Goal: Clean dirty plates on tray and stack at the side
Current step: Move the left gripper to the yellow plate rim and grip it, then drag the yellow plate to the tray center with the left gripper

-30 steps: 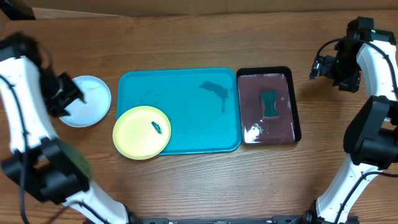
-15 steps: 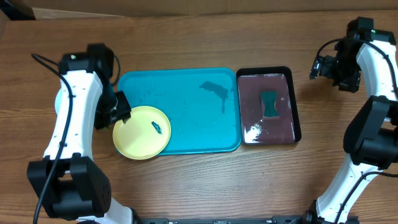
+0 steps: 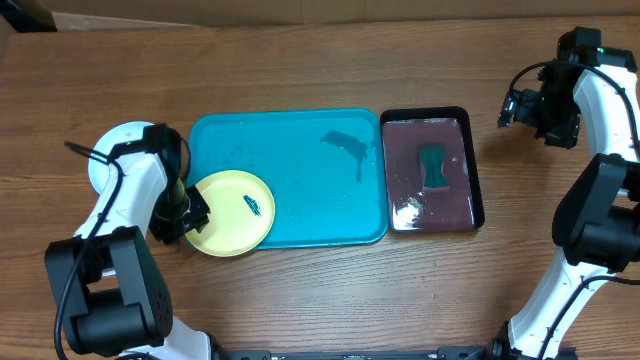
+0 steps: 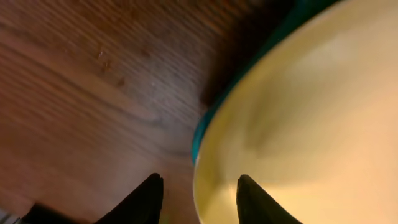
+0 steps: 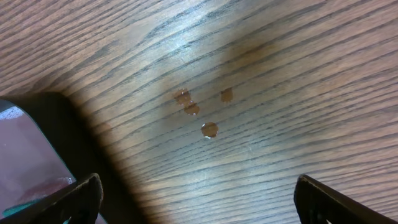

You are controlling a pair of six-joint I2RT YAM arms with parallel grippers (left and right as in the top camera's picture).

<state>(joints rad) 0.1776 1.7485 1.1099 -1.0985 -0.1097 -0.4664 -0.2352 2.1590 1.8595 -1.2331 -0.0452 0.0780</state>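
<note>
Two plates show from above: a yellow-green plate (image 3: 232, 212) with a dark smear (image 3: 253, 205) near its middle, sitting on the near-left corner of the turquoise tray (image 3: 300, 190) and overhanging its rim, and a pale plate (image 3: 118, 140) (white or pale blue, hard to tell) on the table (image 3: 300, 60) just left of the tray, toward the table's left edge, partly hidden by the left arm (image 3: 130, 195). The left end effector (image 3: 188, 212) sits at the yellow-green plate's left edge; in the wrist view its fingers (image 4: 144, 198) stand apart with the plate's rim running between them, not closed on it. The right end effector (image 5: 196, 186) hangs spread wide over bare wood near the table's right edge, beside the black tray (image 3: 425, 111) of dark liquid that holds a green sponge (image 3: 432, 165); a few droplets (image 5: 209, 129) lie on the wood below it.
</note>
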